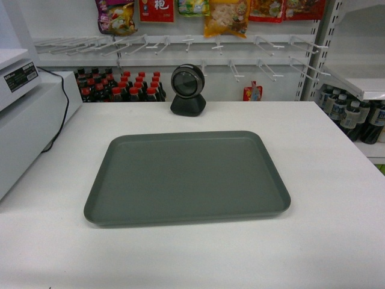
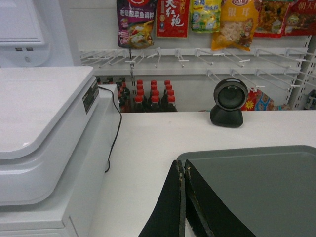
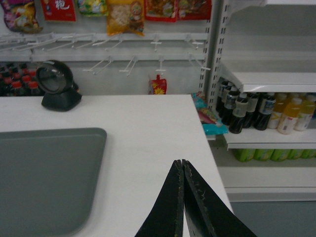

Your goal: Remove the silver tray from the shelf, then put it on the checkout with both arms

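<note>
The silver tray (image 1: 186, 176) lies flat on the white checkout (image 1: 325, 180), in front of the black scanner (image 1: 187, 90). Neither gripper shows in the head view. In the left wrist view my left gripper (image 2: 182, 165) is shut and empty, its tips in front of the far left corner of the tray (image 2: 256, 182); whether it touches the rim I cannot tell. In the right wrist view my right gripper (image 3: 182, 163) is shut and empty over bare counter (image 3: 148, 128), well right of the tray (image 3: 44, 177). A white shelf (image 3: 266, 79) stands at the right.
A white register box (image 1: 24, 120) with a black cable sits on the counter's left side. Behind the counter are red-capped bottles (image 1: 120, 87), hook racks and hanging snack packs (image 1: 225, 15). Shelves with drink bottles (image 3: 252, 113) stand right of the counter edge.
</note>
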### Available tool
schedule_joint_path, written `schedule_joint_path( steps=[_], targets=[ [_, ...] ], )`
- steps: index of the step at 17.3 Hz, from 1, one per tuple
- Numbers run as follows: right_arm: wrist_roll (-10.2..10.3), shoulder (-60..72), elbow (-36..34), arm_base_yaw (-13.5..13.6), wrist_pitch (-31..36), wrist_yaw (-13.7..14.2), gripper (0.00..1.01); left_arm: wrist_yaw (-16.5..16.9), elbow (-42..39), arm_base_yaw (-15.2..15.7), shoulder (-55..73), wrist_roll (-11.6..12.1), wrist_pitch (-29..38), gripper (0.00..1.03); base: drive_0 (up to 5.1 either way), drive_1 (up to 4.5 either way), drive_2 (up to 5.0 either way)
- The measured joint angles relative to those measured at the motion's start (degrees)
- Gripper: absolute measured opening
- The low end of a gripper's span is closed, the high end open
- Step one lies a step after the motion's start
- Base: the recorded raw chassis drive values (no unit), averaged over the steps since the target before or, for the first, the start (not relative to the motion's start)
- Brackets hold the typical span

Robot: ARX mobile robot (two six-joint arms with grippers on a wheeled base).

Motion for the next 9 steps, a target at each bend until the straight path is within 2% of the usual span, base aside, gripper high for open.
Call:
schedule_joint_path(
  steps=[2,3,4,5,6,9],
  targets=[
    [0.0,-6.3,-2.4,-0.2,-2.7,0.0,0.02,1.0,-3.1,0.6,-4.3,0.0,-2.9,0.01,0.0,0.0,0.0],
    [0.0,-9.8,-3.8,-0.2,-5.2,0.0,0.02,4.6,-5.1,3.4,-7.7,0.0,-5.0,0.01,0.0,0.0,0.0],
    [0.0,-13.5,-5.2,-0.2,-7.9,0.0,0.02,4.1,-6.2,4.7,-11.2,0.0,-6.7,0.01,0.0,0.0,0.0],
    [0.0,-16.5,-5.7,-0.2,-10.8,0.0,0.02,4.4,-6.9,4.6,-13.9,0.0,-8.1,0.01,0.0,0.0,0.0],
    [0.0,-22.0,-5.7,-0.2,-16.9,-0.1,0.02,4.6,-7.6,4.4,-16.2,0.0,-9.7,0.01,0.0,0.0,0.0],
    [0.0,-30.6,-6.3,-0.2,-22.1,-0.1,0.02,4.8,-9.4,4.3,-21.5,0.0,-14.1,0.01,0.0,0.0,0.0]
  ],
)
